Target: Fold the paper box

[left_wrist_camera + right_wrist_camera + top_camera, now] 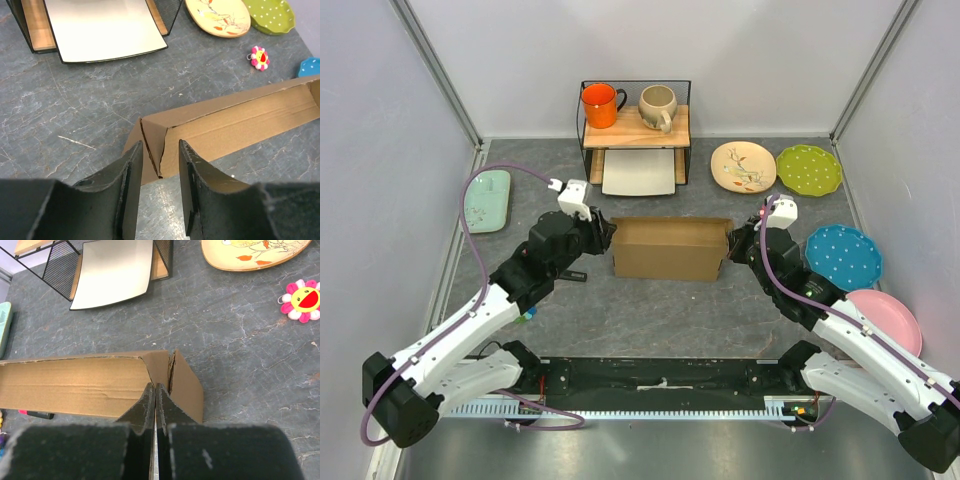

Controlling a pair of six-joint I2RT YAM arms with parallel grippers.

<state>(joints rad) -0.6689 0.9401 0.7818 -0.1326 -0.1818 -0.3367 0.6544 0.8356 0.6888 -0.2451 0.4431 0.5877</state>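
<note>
The paper box (665,250) stands mid-desk (650,320), its 9 o'clock end between the released, parted jaws of the left gripper (160,150), its 3 o'clock end under the clenched right gripper (155,387).

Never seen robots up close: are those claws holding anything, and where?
Left gripper: nothing; its jaws stand apart astride the left end wall of the cardboard box. Right gripper: shut at the right end wall; a pinch cannot be told.

Plain brown paper box (665,248); orange mug (600,105); lime plate (809,169) with white dots; blue plate (843,255), white-dotted; pink plate (885,320); grey, veined table (650,310).
</note>
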